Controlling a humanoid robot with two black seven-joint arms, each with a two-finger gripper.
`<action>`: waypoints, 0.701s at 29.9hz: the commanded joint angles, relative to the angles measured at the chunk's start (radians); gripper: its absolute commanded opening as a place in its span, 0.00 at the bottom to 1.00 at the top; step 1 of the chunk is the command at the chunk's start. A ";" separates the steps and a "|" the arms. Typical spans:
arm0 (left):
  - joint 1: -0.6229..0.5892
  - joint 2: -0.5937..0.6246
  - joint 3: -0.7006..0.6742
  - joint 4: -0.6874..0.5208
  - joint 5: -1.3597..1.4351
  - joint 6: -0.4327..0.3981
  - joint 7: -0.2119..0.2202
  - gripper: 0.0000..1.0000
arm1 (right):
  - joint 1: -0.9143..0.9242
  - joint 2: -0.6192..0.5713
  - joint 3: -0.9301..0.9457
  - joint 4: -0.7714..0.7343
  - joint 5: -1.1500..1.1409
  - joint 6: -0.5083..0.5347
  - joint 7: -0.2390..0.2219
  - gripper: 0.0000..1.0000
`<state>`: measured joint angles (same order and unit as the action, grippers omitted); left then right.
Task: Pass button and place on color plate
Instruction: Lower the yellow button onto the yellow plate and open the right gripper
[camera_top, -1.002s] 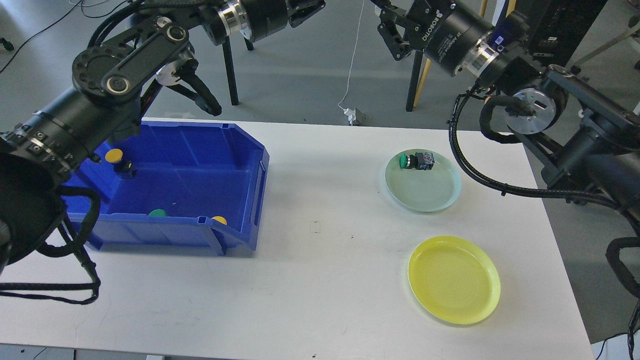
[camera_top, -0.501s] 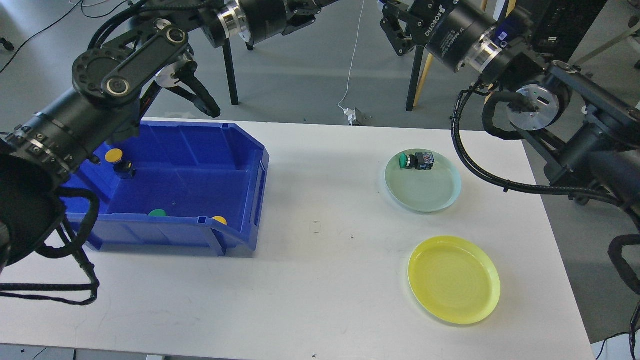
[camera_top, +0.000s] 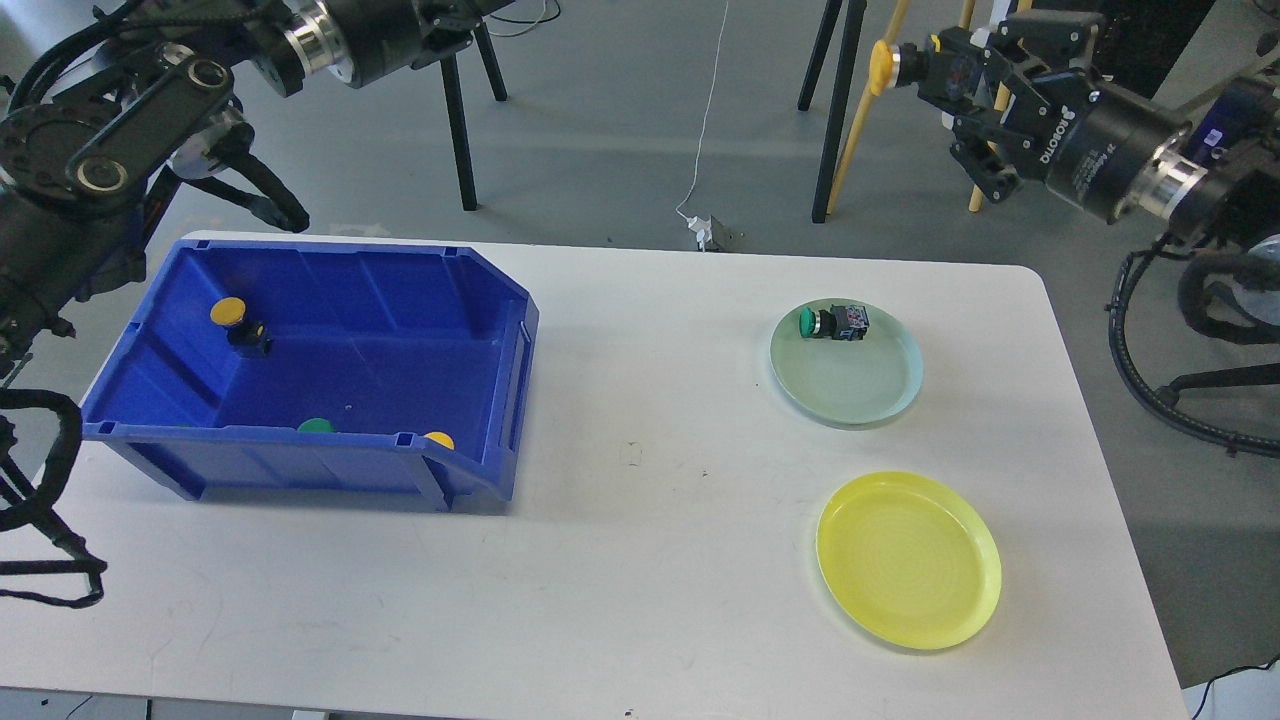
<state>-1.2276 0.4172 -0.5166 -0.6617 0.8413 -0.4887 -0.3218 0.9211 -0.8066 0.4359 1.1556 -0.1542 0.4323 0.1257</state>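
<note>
My right gripper is high at the back right, above the floor beyond the table, and is shut on a yellow button whose cap points left. The yellow plate lies bare at the front right of the table. The pale green plate behind it holds a green button. My left arm's wrist is at the top left; its fingers run off the top edge.
A blue bin stands at the left of the table. In it are a yellow button, a green button and another yellow button. Chair legs stand on the floor behind the table.
Both arms have drawn apart: the left arm swung left, the right arm swung right. The right gripper now shows fully, with the yellow button in it.
</note>
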 joint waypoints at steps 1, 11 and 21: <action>-0.022 0.009 -0.019 -0.001 -0.005 0.000 -0.006 0.95 | -0.042 -0.071 -0.123 0.076 -0.002 0.005 0.002 0.23; -0.078 0.002 -0.030 -0.001 -0.005 0.000 -0.016 0.95 | -0.297 -0.131 -0.249 0.207 -0.067 -0.023 0.003 0.23; -0.087 0.002 -0.030 -0.001 -0.005 0.000 -0.016 0.95 | -0.396 -0.126 -0.250 0.190 -0.148 -0.038 0.000 0.23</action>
<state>-1.3126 0.4188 -0.5462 -0.6626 0.8361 -0.4887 -0.3375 0.5451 -0.9358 0.1861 1.3483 -0.2797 0.3998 0.1272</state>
